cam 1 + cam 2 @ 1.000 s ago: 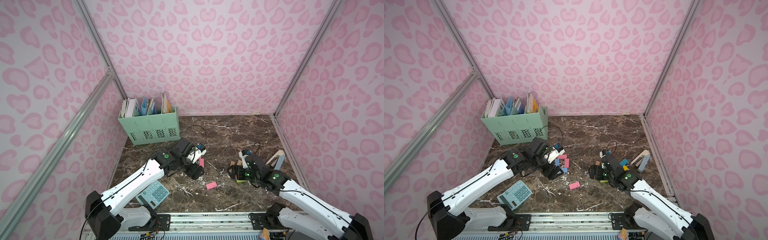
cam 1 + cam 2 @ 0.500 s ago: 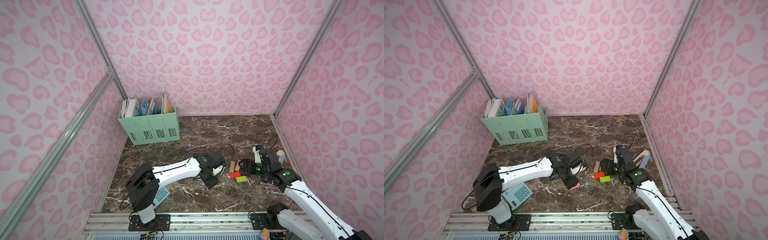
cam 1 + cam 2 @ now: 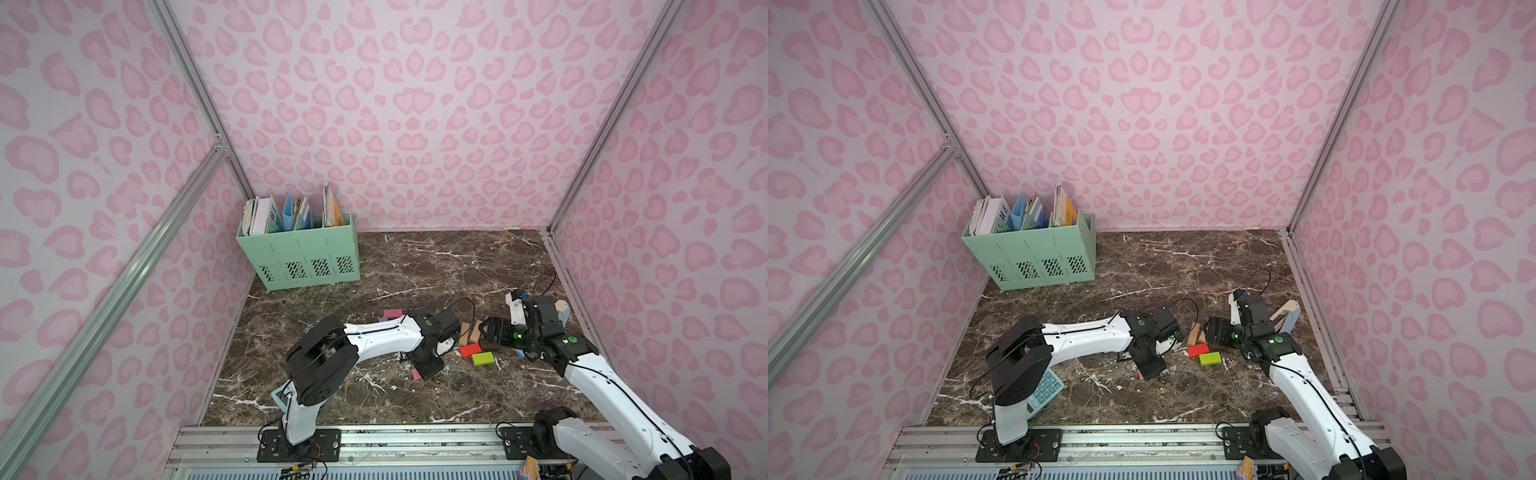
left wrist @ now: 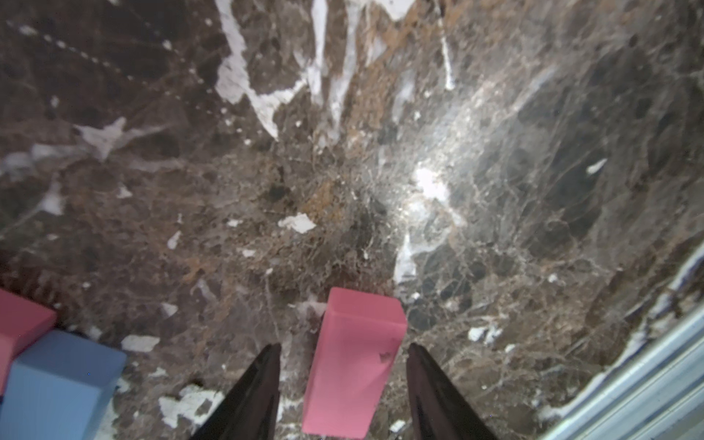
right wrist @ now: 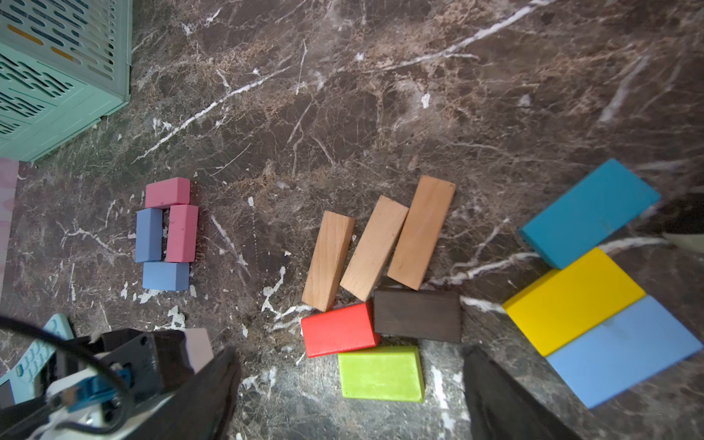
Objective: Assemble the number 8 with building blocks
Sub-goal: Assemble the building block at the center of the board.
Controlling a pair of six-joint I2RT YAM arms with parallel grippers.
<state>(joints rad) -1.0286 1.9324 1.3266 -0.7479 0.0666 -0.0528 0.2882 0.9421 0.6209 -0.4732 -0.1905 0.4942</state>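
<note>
Marble tabletop (image 3: 415, 266): near the pink-and-blue loop (image 5: 167, 232), left gripper (image 4: 343, 348) straddles the loose pink block (image 4: 358, 381), jaws unclenched with gaps both sides, so centre it before pinching lest it skew; right gripper (image 5: 350, 356), well apart from the loop, gapes empty.

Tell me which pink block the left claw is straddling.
The lone pink block, lying by itself between the left claw's fingers; the other two pink blocks sit in a small rectangle with two blue blocks.

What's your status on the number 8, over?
Left gripper open, straddling pink block, not touching. Right gripper open over green block. One four-block loop laid. Nothing else between the jaws.
</note>
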